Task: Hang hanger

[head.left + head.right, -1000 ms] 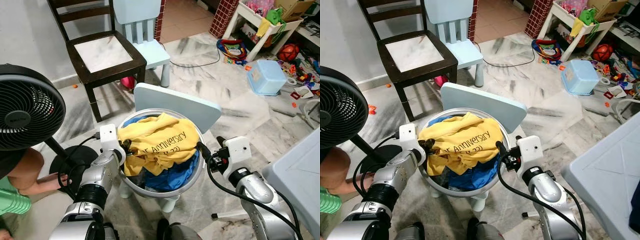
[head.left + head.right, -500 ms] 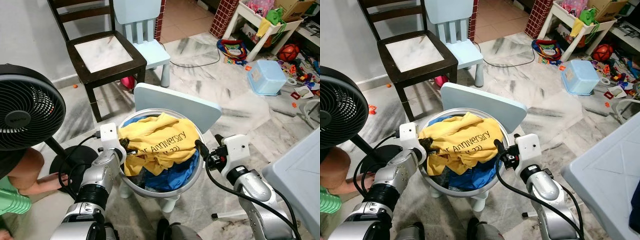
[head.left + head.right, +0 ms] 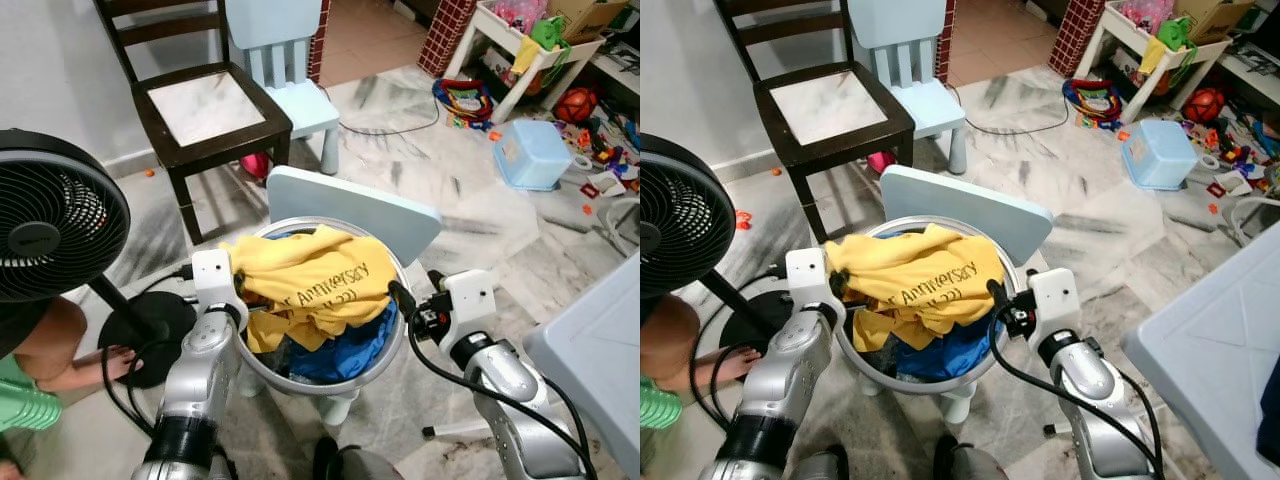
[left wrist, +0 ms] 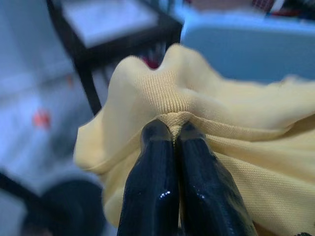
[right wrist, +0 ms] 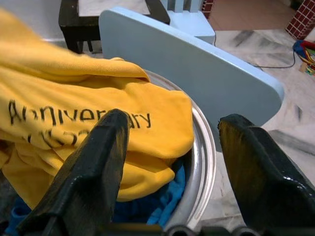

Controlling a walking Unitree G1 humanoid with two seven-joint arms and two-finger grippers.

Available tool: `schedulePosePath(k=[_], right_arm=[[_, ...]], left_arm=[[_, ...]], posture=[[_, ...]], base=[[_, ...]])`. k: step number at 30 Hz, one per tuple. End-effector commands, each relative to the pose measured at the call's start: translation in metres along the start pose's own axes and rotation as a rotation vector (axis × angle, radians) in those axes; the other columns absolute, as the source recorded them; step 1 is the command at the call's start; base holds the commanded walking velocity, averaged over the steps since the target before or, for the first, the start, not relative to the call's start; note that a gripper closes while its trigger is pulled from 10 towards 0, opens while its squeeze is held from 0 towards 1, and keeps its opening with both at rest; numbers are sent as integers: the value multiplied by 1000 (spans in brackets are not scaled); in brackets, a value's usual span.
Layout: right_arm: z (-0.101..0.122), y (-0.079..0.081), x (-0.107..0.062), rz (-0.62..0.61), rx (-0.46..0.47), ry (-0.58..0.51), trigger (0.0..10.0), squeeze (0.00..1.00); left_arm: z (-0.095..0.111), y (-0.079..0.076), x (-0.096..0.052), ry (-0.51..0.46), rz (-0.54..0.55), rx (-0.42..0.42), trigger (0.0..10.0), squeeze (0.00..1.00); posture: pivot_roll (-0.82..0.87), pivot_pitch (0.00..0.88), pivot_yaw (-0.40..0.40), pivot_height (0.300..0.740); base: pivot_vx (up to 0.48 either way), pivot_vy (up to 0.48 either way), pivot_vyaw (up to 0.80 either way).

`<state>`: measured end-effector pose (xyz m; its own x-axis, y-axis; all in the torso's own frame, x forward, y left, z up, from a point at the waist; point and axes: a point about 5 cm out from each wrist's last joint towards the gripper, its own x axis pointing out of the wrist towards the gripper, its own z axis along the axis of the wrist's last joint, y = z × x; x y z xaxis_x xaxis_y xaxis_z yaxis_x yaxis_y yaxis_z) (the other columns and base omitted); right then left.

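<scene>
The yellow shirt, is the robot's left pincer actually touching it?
Touching. In the left wrist view the left pincer has both black fingers pressed together on a fold of the yellow shirt.

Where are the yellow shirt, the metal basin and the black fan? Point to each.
yellow shirt [image 3: 320, 275]: left eye view, on its printed front.
metal basin [image 3: 392, 350]: left eye view, on its right rim.
black fan [image 3: 55, 230]: left eye view, on its grille.

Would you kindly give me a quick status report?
Left gripper shut on yellow shirt, at basin rim. Right gripper open beside basin. No hanger seen. Blue chair close behind.
</scene>
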<state>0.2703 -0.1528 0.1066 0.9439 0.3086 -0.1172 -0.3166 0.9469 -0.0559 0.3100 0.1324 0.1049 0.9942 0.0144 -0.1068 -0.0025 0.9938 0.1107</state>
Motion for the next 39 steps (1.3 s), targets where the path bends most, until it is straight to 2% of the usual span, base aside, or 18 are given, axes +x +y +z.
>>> schedulePosePath(k=[1,4,7,9,11,12,13,14,15,20,21,22,23,24,32,34,37,39], right_arm=[[-6,-2,-1,-9,3,19,10000,0],[-5,1,3,-3,11,12,10000,0],[-5,2,5,-1,11,9,10000,0],[-5,2,6,-1,13,7,10000,0],[-5,2,7,-1,13,6,10000,0],[-5,2,8,-1,14,5,10000,0],[-5,2,8,0,14,4,10000,0],[-5,2,8,0,14,4,10000,0],[-5,2,9,0,14,3,10000,0],[-5,2,9,-1,13,-1,10000,0],[-5,2,10,-1,11,-2,10000,0],[-5,2,10,-1,11,-2,10000,0],[-5,2,10,-1,11,-2,10000,0],[-5,2,10,0,10,-2,10000,0],[-6,3,10,3,10,-2,10000,0],[-6,3,9,2,10,-3,10000,0],[-6,2,9,1,11,-5,10000,0],[-6,0,9,-5,20,-8,10000,0]], left_arm=[[9,-12,-8,-83,-69,100,0,0],[7,-34,-22,-143,-244,262,0,0],[0,-41,-28,-121,-318,307,0,0],[-14,-50,-37,-64,-443,392,0,0],[-25,-54,-43,-14,-522,438,1529,0],[-28,-55,-44,0,-538,447,3020,0],[-32,-56,-45,15,-549,451,5451,0],[-32,-56,-45,15,-549,451,5451,0],[-32,-57,-44,15,-554,455,10000,0],[-32,-62,-44,10,-591,490,10000,0],[-32,-63,-45,3,-613,494,4588,0],[-31,-64,-45,3,-613,490,2039,0],[-31,-63,-45,4,-611,486,2039,0],[-32,-63,-46,10,-613,486,0,0],[-32,-54,-42,16,-537,450,0,0],[-25,-49,-41,-15,-479,414,0,0],[-7,-38,-42,-132,-372,344,0,0],[3,-35,-49,-197,-385,335,0,0]], posture=[[-5,196,-128,740],[5,187,-128,740],[9,183,-128,740],[14,175,-128,740],[14,173,-128,740],[14,172,-127,740],[13,169,-127,740],[13,169,-127,740],[13,168,-126,740],[11,162,-125,740],[11,162,-125,740],[11,161,-125,740],[11,161,-125,740],[11,159,-124,740],[14,159,-124,740],[15,159,-123,740],[19,158,-121,740],[30,158,-121,740]], base=[[0,0,0],[0,0,0],[0,0,0],[0,0,0],[0,0,0],[0,0,0],[0,0,0],[0,0,0],[0,0,0],[0,0,0],[0,0,0],[0,0,0],[0,0,0],[0,0,0],[0,0,0],[0,0,0],[0,0,0],[0,0,0]])
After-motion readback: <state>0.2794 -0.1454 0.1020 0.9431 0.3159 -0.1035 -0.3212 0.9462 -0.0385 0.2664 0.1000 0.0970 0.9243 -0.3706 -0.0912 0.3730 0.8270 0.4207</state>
